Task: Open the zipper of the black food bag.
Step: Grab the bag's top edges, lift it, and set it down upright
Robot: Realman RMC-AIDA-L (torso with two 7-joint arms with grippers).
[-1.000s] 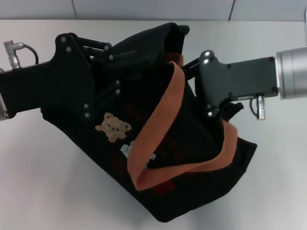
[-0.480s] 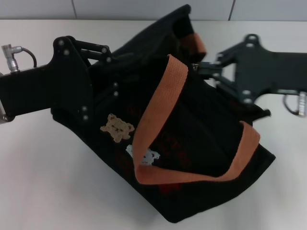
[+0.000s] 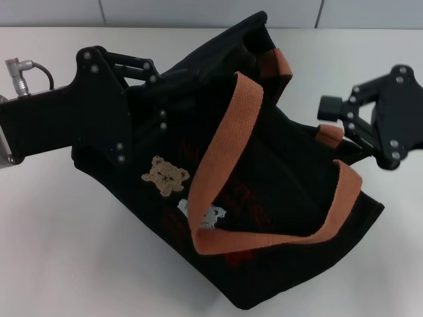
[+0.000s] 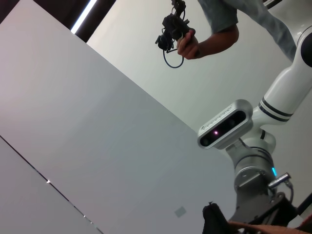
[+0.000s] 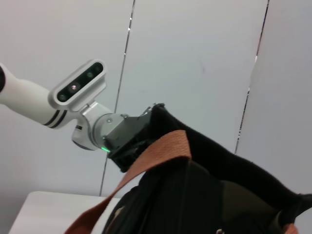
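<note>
Retreat of the right gripper [image 3: 328, 117] was the main change: a second earlier it had been pressed in at the top of the bag [image 3: 284, 198], half a second earlier it was drawing rightward along the top edge, and at this moment it sat out past the bag's right end, near the end of one strap [image 3: 225, 158]. Its fingers looked parted with nothing clearly between them, though dark links against dark fabric made that hard to confirm. The left gripper [image 3: 142, 86] stayed where it had been, clamped on the bag's upper left end, holding it propped and tilted on the white table [image 3: 59, 251]. Its own fingertips were buried in the fabric.

Meanwhile the bag's mouth had spread: the top now gaped, with a dark hollow showing behind the straps in the right wrist view. The zipper itself could not be picked out. Judging by that rightward sweep and the open mouth, the zip was probably drawn most or all of the way.
</note>
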